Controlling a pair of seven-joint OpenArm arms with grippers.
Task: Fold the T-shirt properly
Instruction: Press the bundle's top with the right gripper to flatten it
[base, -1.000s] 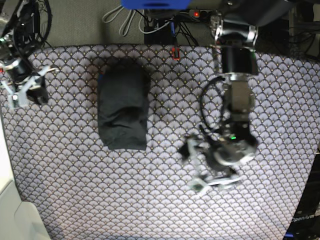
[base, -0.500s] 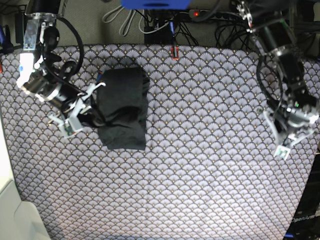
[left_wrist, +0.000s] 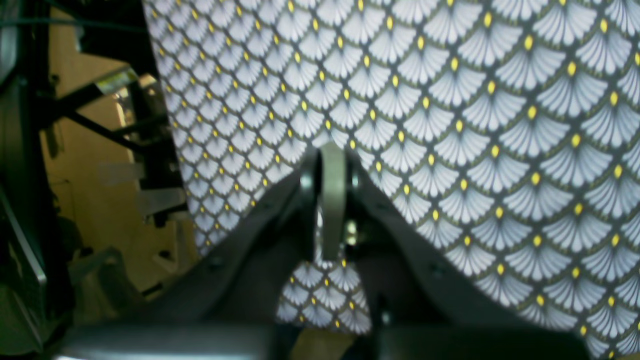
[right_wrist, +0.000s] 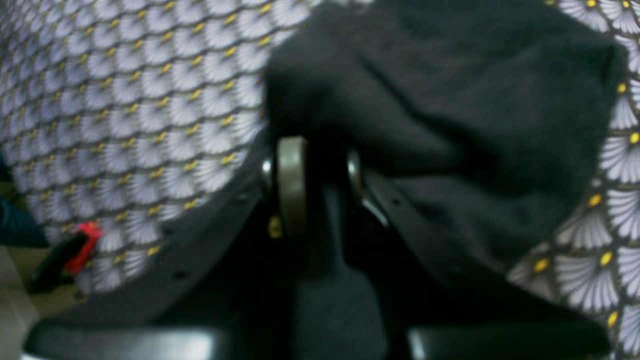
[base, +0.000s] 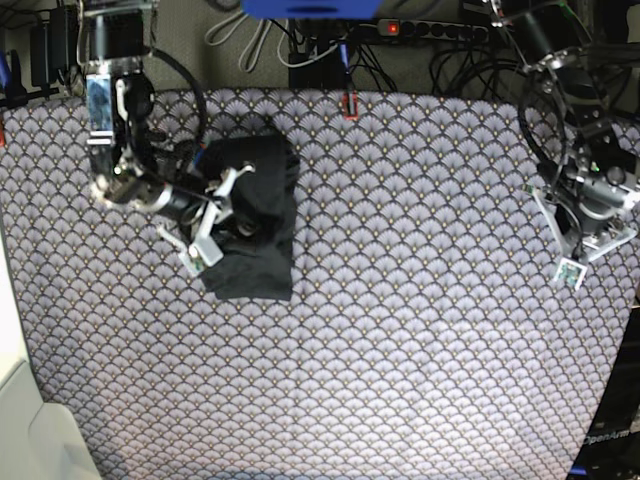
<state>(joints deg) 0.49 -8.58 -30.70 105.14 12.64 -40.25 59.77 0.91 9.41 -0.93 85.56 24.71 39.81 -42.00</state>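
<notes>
The T-shirt lies as a folded dark charcoal bundle on the scallop-patterned cloth, left of centre. It fills the upper right of the right wrist view. My right gripper reaches in from the left, over the bundle's left half. In its wrist view the gripper has its jaws nearly closed with dark fabric between them. My left gripper is shut and empty over the bare cloth near the table's right edge. Its wrist view shows the pads pressed together.
A small red clip sits at the cloth's back edge, and also shows in the right wrist view. Cables and a power strip run behind the table. The table's right edge is close to my left gripper.
My right arm swung in from the far left and its gripper is now moving above the T-shirt's left half. My left arm moved from mid-table to the right edge, then held.
</notes>
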